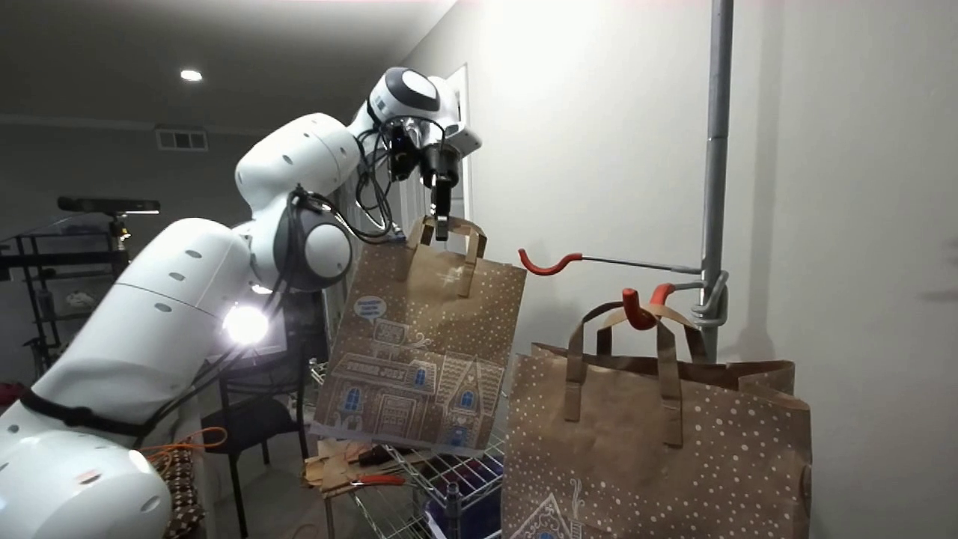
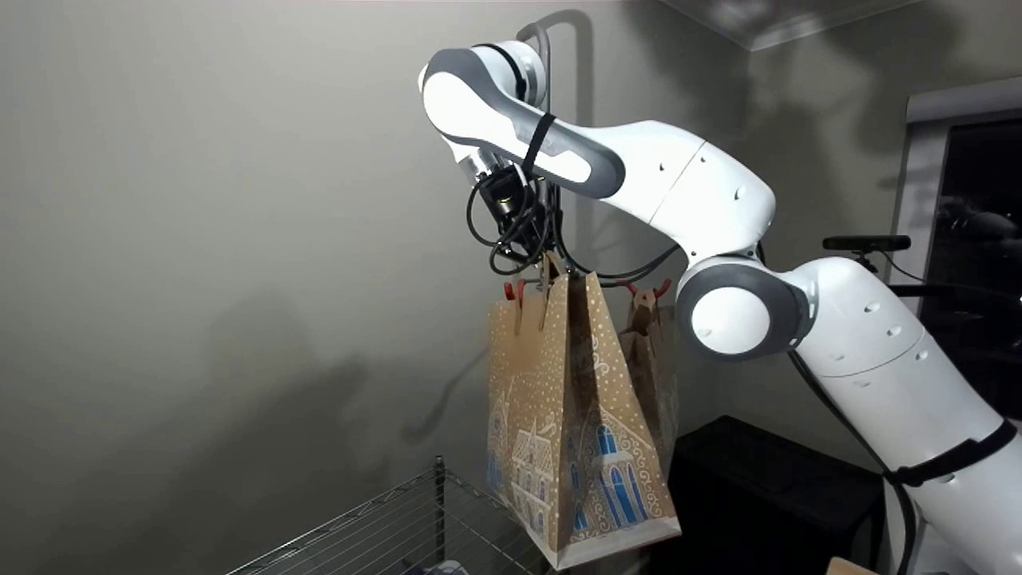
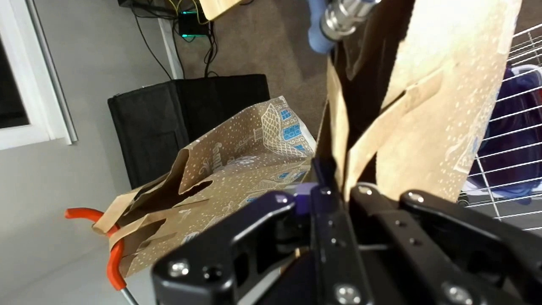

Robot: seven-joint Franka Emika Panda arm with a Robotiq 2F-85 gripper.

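The end effector (image 1: 441, 228) is drawn nearly together, its fingers (image 3: 338, 250) pinching the flat paper handles (image 3: 379, 133) of a patterned paper bag (image 1: 423, 337). In the wrist view one strap clearly leads in between the fingers; a second seems to join it there, though the exact meeting point is hard to see. The bag hangs in the air below, leaning askew, with its mouth slightly parted. The inside is too dark to tell whether it holds anything.

It should handle as something light if unfilled, with soft, creasing walls and a tendency to swing. The likely weak spots are where the straps meet the panels, so the sound grip is high on the loops, both straps together, rather than on a panel that would crumple.

Behind the grip, the arm (image 1: 299, 161) rises from its base, bends at the elbow and reaches out high, with the wrist turned so the fingers point downward.

Farther out, another bag (image 1: 599, 449) hangs by its handles on a red-tipped hook (image 1: 638, 308) fixed to a pole (image 1: 717, 202). A second hook (image 1: 550, 266) juts out nearby, and a wire rack (image 2: 440, 511) stands lower down
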